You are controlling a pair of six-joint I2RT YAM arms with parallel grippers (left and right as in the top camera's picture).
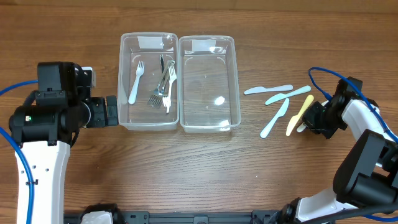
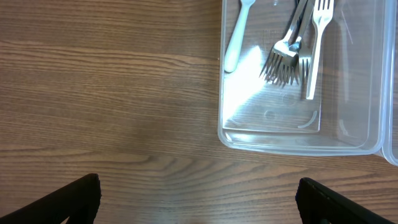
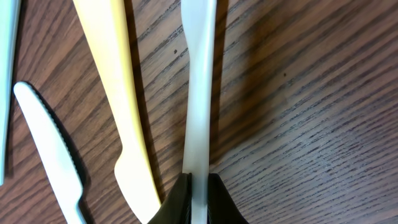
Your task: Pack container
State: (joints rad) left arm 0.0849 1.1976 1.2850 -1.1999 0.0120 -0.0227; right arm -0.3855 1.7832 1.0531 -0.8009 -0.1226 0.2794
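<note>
Two clear boxes sit side by side, well off to the left of the right claw [image 3: 199,190]. The left box [image 1: 122,81] holds forks [image 1: 163,87]. The right box [image 1: 237,81] has nothing in it, and I think the knives go there.

The right claw is clenched on the thin end of a white knife [image 3: 199,93], down low on the surface [image 1: 199,174].

The boxes look light. If the knife bangs the wall nearest the claw, the right box could slide and bump the left box. The knife is long and is held only at one end. It could swing, tip down, or slip out when the claw moves fast. A yellow knife [image 3: 115,81] lies just beside the claw. It is so close that I cannot tell if it touches a finger. A lift that is not straight up could drag it along or flick it into the other knives past it.

For room, lots of bare surface lies between this claw and the right box, but other knives lie in the way. The box wall is the one edge to get over, so the claw should go up first and then across. Inside, the right box is all open, so the knife can lie flat along it.

The left claw [image 1: 113,111] is spread wide and holds nothing. It waits by the far side of the left box, out of the way.
</note>
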